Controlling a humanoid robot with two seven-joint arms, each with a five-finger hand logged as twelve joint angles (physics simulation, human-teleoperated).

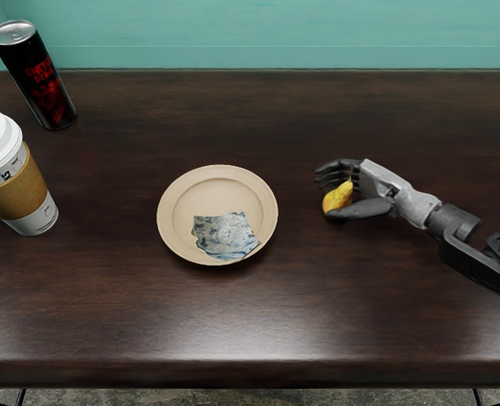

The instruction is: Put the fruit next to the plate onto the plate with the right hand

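A beige round plate (186,196) lies near the middle of the dark wooden table, with a blue-grey crumpled patch on its front part. To its right sits a small yellow-orange fruit (337,197). My right hand (334,193) comes in from the right edge and wraps the fruit: dark fingers curl over its top and the thumb lies under its front side. The fruit still appears to rest at table level, about a hand's width from the plate's rim. No left arm shows.
A red-and-black drink can (35,74) stands at the back left corner. A white-lidded paper coffee cup (8,173) stands at the left edge. The table's front edge (250,364) runs across the bottom.
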